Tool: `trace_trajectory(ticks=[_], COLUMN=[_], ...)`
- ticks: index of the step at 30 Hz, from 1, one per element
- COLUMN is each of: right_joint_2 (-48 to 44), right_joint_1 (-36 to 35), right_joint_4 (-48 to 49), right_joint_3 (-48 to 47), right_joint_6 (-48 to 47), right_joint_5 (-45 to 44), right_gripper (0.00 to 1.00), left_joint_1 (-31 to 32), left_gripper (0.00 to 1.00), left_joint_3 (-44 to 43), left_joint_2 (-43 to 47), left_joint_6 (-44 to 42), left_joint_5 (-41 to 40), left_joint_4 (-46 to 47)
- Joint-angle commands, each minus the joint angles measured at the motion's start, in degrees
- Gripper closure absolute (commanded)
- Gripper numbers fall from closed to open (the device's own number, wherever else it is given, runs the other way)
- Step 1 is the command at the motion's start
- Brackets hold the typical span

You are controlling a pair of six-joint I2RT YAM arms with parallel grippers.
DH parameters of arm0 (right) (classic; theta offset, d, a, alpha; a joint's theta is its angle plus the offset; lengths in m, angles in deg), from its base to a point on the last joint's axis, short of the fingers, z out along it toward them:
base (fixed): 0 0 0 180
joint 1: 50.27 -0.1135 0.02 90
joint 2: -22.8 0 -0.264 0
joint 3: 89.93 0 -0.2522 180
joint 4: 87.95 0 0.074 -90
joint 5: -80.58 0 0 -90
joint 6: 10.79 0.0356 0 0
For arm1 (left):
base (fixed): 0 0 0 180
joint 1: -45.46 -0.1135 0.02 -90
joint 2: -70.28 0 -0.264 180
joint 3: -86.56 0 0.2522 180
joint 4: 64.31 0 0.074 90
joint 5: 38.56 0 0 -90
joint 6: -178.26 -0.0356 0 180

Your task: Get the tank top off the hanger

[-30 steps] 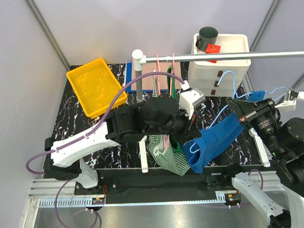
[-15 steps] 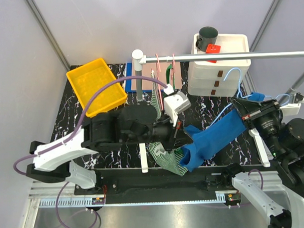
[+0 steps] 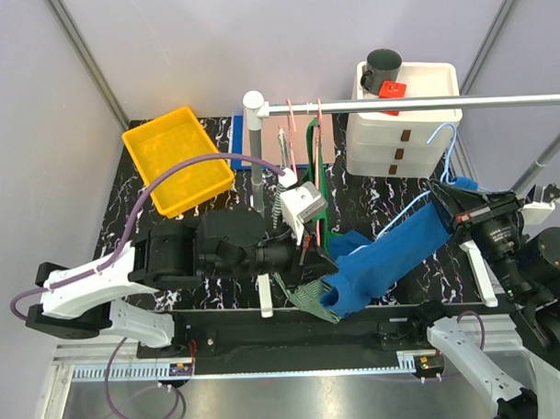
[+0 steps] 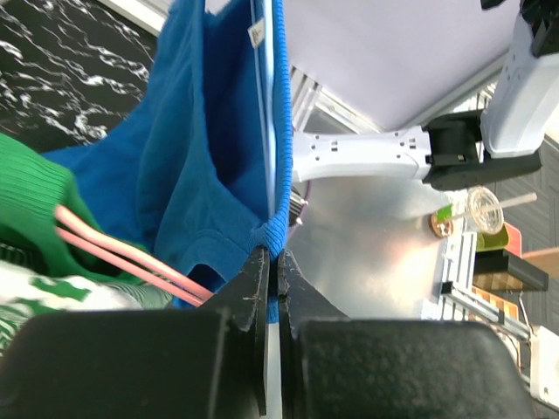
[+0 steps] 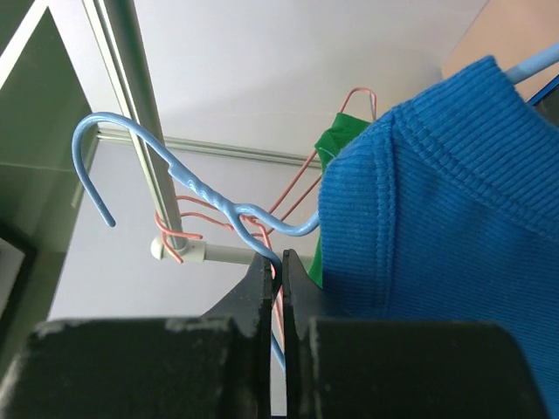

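Standing over the table, I'd say the pulling-off step is under way. The blue tank top [image 3: 392, 256] is stretched in a band running from about 5 o'clock near the middle of the table out toward 3 o'clock, well clear of the rail [image 3: 460, 100] at 12 to 1 o'clock. The left gripper [image 4: 272, 257] has its jaws pressed tight on a ribbed edge of the blue fabric, just beside a green garment [image 4: 35, 183] on a pink hanger [image 4: 113, 255]. The right gripper [image 5: 277, 262], at the 3 o'clock end, is clamped on the wire of the blue hanger [image 5: 203, 189] below its twisted neck, with the shirt's shoulder bunched against it. The top looks partly on the hanger, so next the two arms would need to draw further apart, sliding the strap off the hanger's end without either grip slipping.
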Motion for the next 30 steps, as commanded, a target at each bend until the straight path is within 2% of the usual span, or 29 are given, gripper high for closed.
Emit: trace_trajectory(ticks=[1,4,11,17,25,30], right_joint_2=[-2.69,-4.01,-4.98,-4.45,-2.17,-3.31], right_joint_1=[-0.16,-0.16,-0.16,-0.25,-0.16,-0.16], right_joint_4=[2.71,2.97,5.51,11.93,24.23,24.42], right_joint_3=[2.17,4.19,6.49,8.69,11.68,11.76], right_joint_6=[8.44,10.91,13.98,20.65,29.1,35.95], right_joint_5=[-0.66,-0.31,-1.54,4.17,19.28,24.29], right_gripper=[1.0,1.0,1.0,1.0,1.0,1.0], left_joint_1=[0.9,0.9,1.33,1.42,1.34,4.32], left_gripper=[1.0,1.0,1.0,1.0,1.0,1.0], left_joint_3=[4.34,8.82,9.8,9.46,15.78,21.66], left_joint_2=[4.6,7.06,7.07,5.23,6.72,10.93], left_joint_6=[1.13,1.92,4.56,5.88,11.05,12.64], left_joint_5=[0.44,0.18,3.08,0.97,-4.82,-16.06], left_joint_4=[4.44,7.6,9.02,9.28,12.71,13.77])
